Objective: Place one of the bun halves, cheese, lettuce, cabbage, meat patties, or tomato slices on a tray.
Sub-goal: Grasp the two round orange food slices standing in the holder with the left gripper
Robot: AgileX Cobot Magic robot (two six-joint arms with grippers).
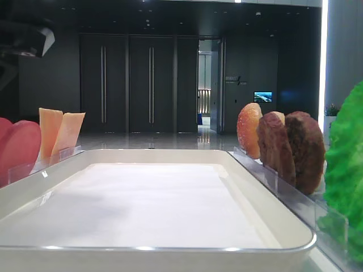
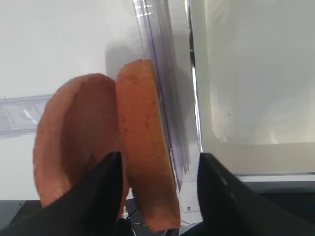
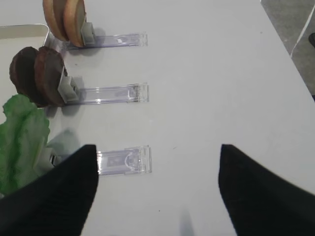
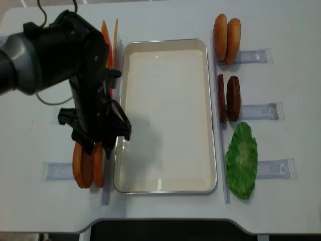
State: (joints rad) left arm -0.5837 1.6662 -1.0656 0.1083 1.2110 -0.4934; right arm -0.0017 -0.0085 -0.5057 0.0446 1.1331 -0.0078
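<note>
Desk (image 4: 165, 15): white, carries everything; clear plastic rack strips run along both long sides of the tray.

Tray (image 4: 210, 120): cream-white, centre of desk, floor bare. Nothing placed on it yet.

Left arm (image 4: 60, 50): dark, bulky, reaches down over the left rack row, just beside the tray's left rim.

Lettuce (image 4: 242, 159): green frilly leaf, right side, nearest row. Meat patties (image 4: 227, 98): two dark discs on edge, middle right row. Bun halves (image 4: 226, 33): pair on edge, far right row. Cheese (image 4: 111, 37): thin orange slices, far left, partly hidden by the arm.

Other bun halves: two reddish-orange discs on edge in the near left rack, touching each other, tray just beside them.

Left end effector (image 2: 157, 196): fingers apart, straddling the bun half nearer the tray; no contact on either face visible. Right end effector (image 3: 157, 187): fingers wide apart over bare desk beside the lettuce rack, holding nothing.

Step in hand (judgement): grasp of one bun half, pre-closure. Next move calls for closing on that single bun half without catching its neighbour, lifting it clear of the rack, then carrying it across the rim onto the tray floor.
</note>
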